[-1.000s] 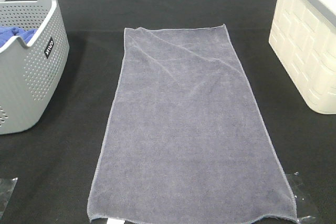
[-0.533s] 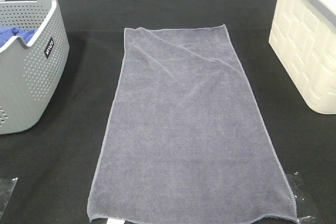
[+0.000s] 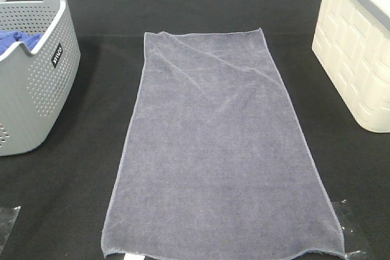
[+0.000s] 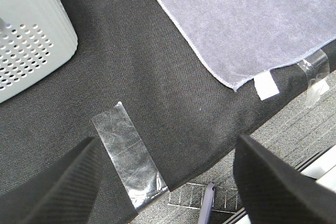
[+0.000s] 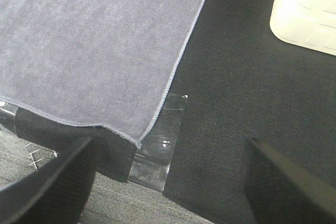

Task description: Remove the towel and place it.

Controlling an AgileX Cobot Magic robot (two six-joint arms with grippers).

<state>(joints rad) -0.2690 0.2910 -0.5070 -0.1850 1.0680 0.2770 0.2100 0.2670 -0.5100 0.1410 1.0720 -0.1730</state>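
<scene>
Between grey basket [image 3: 33, 77] and cream bin [image 3: 359, 47] we see the towel [image 3: 219, 150] flat, long axis running away from us; both grippers, left [image 4: 168, 182] and right [image 5: 168, 182], gape wide just short of its near corners.

Grey perforated basket [image 3: 33, 71] holding a blue cloth [image 3: 18, 42]; cream bin [image 3: 356, 53] well apart, opposite.

A large rectangular slate-grey, faintly purplish microfibre towel [image 3: 219, 150] lies spread flat and lengthwise on the black cloth-covered table [image 3: 183, 4], in the middle of it. A paler stitched hem runs round its edges. Soft diagonal creases cross its far half, and the far left corner is slightly rumpled. A small white tag [image 4: 266, 86] sticks out from its near edge, which reaches the table's front.
</scene>
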